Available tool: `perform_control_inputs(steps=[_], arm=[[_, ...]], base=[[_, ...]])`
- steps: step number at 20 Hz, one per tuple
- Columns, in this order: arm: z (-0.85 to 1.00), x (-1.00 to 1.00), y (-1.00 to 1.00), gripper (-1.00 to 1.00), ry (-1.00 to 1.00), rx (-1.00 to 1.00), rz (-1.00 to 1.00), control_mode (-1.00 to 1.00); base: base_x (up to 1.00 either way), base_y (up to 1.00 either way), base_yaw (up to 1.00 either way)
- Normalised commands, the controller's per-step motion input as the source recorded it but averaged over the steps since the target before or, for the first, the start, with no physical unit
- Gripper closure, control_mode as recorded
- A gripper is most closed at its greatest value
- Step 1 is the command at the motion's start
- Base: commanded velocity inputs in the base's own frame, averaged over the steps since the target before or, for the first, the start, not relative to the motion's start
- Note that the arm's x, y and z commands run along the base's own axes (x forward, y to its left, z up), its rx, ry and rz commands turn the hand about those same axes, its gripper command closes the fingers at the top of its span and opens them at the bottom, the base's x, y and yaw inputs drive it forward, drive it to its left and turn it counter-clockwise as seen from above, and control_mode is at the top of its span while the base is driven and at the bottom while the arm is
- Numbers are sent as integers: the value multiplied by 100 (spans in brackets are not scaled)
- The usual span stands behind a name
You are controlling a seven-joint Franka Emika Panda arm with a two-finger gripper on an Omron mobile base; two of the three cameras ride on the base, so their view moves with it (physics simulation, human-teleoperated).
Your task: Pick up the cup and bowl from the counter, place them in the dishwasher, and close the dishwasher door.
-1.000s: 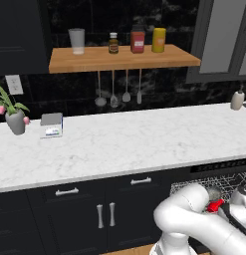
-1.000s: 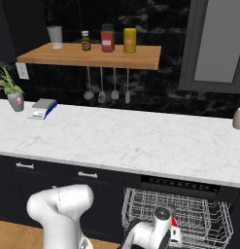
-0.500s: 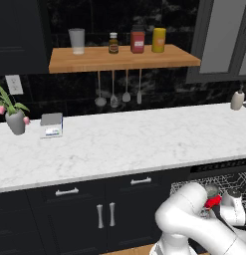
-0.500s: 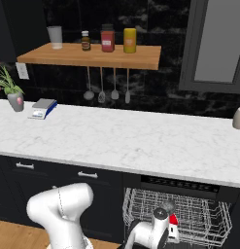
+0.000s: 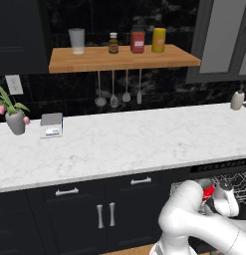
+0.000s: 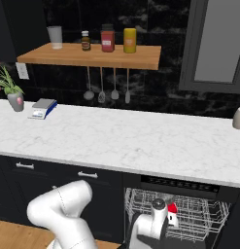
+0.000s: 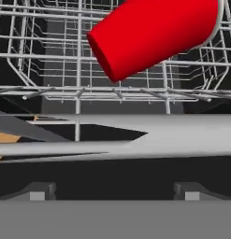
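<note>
A red cup [image 7: 154, 32] with a white inside lies tilted on its side in the grey wire rack [image 7: 79, 70] of the dishwasher [image 6: 180, 185]. My gripper [image 7: 114, 191] is open in front of and below the cup, with nothing between its wide-set fingertips. In the base views my hand is low at the pulled-out rack [image 6: 201, 219], and the cup [image 5: 208, 191] [image 6: 172, 208] shows as a small red patch beside it. The white marble counter [image 5: 119, 144] runs above. The dishwasher door is open below the rack.
A wooden shelf [image 5: 124, 59] holds a glass and three jars, with utensils [image 5: 119, 94] hanging below it. On the counter stand a plant vase [image 5: 16, 122], a small box [image 5: 51, 124] and a soap bottle [image 5: 237, 100]. Navy cabinets [image 5: 104, 209] sit left of the dishwasher.
My hand has shifted slightly upward at the rack, and the red cup beside it shows a little higher in both base views.
</note>
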Motion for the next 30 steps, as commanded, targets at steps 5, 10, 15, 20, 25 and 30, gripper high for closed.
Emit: perform_control_inputs(steps=[5,10,15,20,25,30], arm=[[26,-6,-23,-100,-1,7,-6,-100],[13,-89,-49,-100,-1,3,-7,-100],[94,-90,-9,-100,0,0,-3,-100],[100,-81,5,-100,0,-3,0,-100],[100,-100,0,-100,-15,0,0,-100],[71,-100,-17,-100,-12,0,4,-100]], base=[[0,0,0],[0,0,0],[0,0,0],[0,0,0],[0,0,0],[0,0,0]])
